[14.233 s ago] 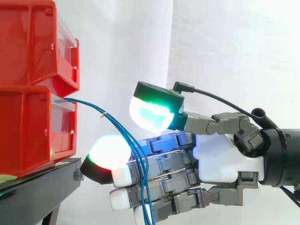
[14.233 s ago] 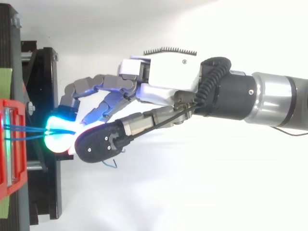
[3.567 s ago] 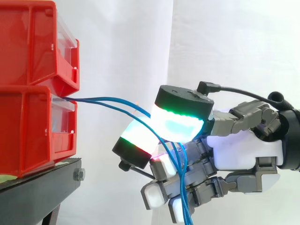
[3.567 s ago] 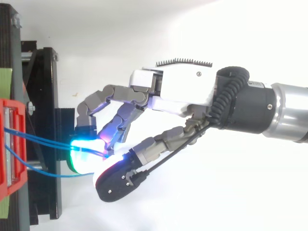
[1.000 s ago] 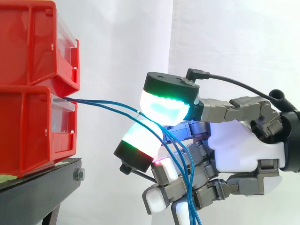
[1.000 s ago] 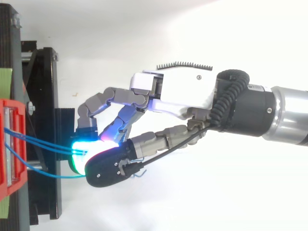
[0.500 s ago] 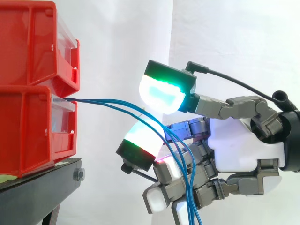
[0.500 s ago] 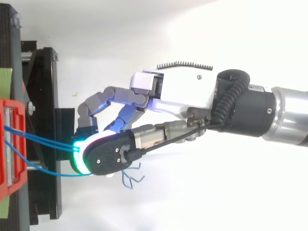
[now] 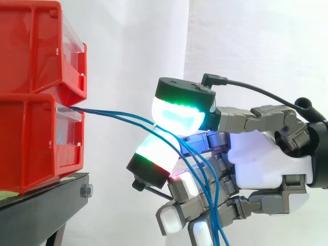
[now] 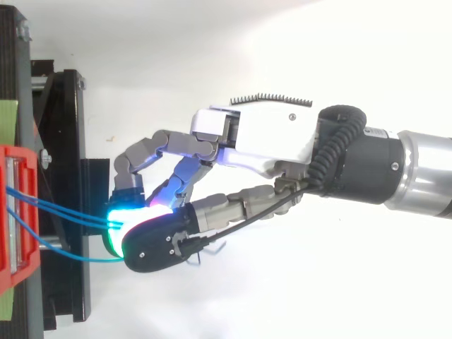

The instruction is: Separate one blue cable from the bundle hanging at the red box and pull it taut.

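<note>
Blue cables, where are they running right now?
In the side view the blue cables leave the lower red bin at left, pass between the hand's glowing pads, then hang down across its fingers.

The cables [image 9: 118,115] ran off the bottom edge in the side view, so their lower ends were cut off. Their start lay hidden inside the lower bin [image 9: 31,143], itself cut by the left edge. From above, the thumb pad [image 10: 159,247] of the hand [image 10: 261,138] covered the pinch, so how many cables it clamped could not be told; the arm [image 10: 417,180] was cut by the right edge, the stand [image 9: 41,205] by the bottom.
</note>
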`<act>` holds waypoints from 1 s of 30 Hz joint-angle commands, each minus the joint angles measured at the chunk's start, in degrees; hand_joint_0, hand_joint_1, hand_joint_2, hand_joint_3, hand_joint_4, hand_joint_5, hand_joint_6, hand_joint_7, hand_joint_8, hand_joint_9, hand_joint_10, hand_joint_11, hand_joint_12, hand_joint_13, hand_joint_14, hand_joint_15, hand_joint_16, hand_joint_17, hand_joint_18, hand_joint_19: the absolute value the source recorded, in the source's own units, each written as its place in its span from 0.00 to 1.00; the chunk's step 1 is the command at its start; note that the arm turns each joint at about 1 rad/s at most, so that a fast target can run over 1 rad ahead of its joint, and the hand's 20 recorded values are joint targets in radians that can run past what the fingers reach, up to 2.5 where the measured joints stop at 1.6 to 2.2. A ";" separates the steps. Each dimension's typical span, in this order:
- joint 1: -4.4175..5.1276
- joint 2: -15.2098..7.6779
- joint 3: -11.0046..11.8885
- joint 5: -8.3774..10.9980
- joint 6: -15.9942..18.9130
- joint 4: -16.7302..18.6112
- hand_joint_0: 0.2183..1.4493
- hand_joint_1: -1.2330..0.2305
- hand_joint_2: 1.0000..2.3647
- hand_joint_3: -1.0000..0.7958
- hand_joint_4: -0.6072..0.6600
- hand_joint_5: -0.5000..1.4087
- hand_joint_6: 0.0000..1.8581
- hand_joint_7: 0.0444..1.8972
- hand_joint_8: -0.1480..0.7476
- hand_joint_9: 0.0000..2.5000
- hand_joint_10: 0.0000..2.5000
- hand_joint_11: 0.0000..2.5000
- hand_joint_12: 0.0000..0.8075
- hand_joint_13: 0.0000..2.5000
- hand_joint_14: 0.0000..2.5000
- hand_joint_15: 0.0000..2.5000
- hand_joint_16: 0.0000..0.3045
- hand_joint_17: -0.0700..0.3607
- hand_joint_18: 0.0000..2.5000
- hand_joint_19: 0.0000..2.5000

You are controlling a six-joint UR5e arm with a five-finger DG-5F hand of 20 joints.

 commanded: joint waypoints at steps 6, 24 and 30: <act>0.06 0.01 -0.03 0.03 -0.69 0.01 0.40 0.29 0.01 0.38 0.53 0.16 0.46 0.60 0.51 0.34 0.01 0.33 0.47 0.31 0.01 0.22 0.15 0.40 0.31 0.24; 0.15 0.01 -0.03 0.82 -2.88 0.10 0.32 0.41 0.00 0.28 0.59 0.16 0.46 0.57 0.50 0.35 0.01 0.32 0.46 0.30 0.01 0.22 0.14 0.39 0.29 0.25; 0.15 0.01 -0.03 1.00 -2.97 -0.08 0.27 0.50 0.00 0.28 0.60 0.16 0.45 0.57 0.51 0.36 0.01 0.31 0.49 0.31 0.01 0.22 0.15 0.40 0.29 0.25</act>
